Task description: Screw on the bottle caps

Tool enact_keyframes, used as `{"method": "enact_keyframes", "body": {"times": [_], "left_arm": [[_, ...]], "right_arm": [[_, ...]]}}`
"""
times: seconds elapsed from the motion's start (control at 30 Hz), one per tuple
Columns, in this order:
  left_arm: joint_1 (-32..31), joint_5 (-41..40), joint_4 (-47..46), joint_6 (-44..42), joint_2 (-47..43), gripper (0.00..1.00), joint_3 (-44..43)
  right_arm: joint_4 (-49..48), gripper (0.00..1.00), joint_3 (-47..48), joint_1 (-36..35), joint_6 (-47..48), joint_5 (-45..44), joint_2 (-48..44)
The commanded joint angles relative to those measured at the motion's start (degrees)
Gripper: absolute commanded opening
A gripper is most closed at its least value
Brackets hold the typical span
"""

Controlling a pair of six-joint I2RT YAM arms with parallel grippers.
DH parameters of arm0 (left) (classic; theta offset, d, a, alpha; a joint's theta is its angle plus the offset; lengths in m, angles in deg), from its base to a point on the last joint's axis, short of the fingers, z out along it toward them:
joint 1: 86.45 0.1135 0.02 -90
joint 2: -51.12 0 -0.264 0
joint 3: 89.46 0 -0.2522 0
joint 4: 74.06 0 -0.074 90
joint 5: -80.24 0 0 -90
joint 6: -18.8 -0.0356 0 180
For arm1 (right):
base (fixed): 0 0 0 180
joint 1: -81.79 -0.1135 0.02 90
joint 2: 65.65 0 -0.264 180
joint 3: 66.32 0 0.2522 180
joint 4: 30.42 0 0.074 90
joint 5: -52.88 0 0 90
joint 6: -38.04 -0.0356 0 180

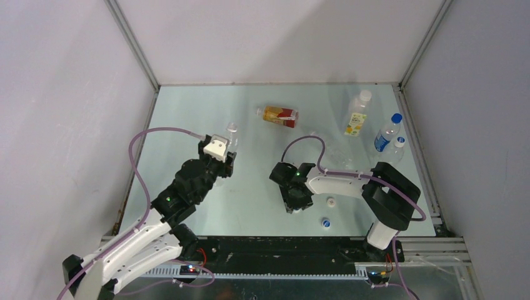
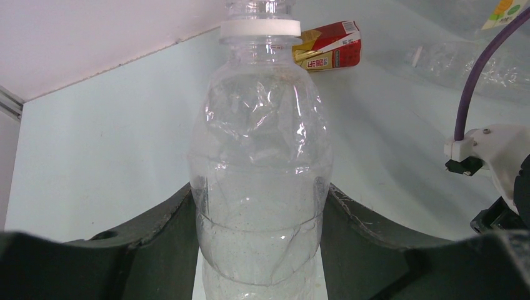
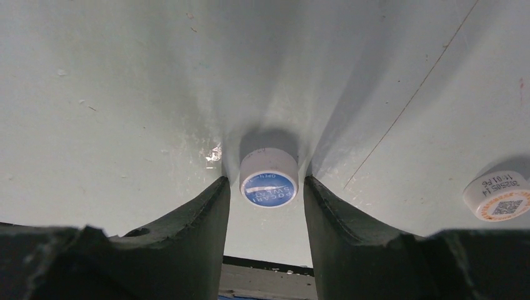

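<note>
My left gripper [image 2: 259, 195] is shut on the body of a clear bottle [image 2: 259, 144], which it holds upright. The bottle has a white ring [image 2: 259, 28] round its neck, and its mouth runs off the top of the view. From above, this bottle [image 1: 232, 130] stands just beyond the left gripper [image 1: 225, 156]. My right gripper [image 3: 265, 187] points down at the table, open, with a blue-topped cap [image 3: 269, 182] lying between its fingertips and a thin gap on each side. My right gripper [image 1: 292, 201] partly hides that cap from above. A white cap [image 1: 332, 201] and another blue cap [image 1: 325, 222] lie to its right.
An amber bottle with a red-orange label [image 1: 279, 115] lies on its side at the back. A yellow-labelled bottle [image 1: 356, 115] and a blue-labelled bottle [image 1: 387, 133] stand at the back right. A second clear bottle [image 2: 437, 56] lies crumpled on the table. Enclosure walls surround the table [image 1: 187, 112].
</note>
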Motion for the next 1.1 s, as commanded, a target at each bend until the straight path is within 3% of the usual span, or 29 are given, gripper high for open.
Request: {"method": "enact_keyframes", "body": {"times": [0.0, 0.37, 0.83, 1.07], "left_arm": [[0.3, 1.1, -1.0, -0.1, 0.3, 0.41, -1.4], [0.4, 1.7, 0.5, -0.3, 1.5, 0.39, -2.2], [0.4, 6.6, 2.0, -1.8, 3.7, 0.41, -2.9], [0.4, 13.1, 6.1, -5.2, 8.0, 0.39, -5.7]], "right_arm": [[-2.0, 0.49, 1.6, -0.3, -0.9, -1.9, 1.4], [-3.0, 0.44, 1.6, 0.0, -1.1, -2.2, 1.7], [-2.0, 0.04, 2.9, 1.4, 3.0, -0.9, -5.7], [-4.3, 0.00, 3.4, 4.3, 7.5, 1.7, -16.6]]}}
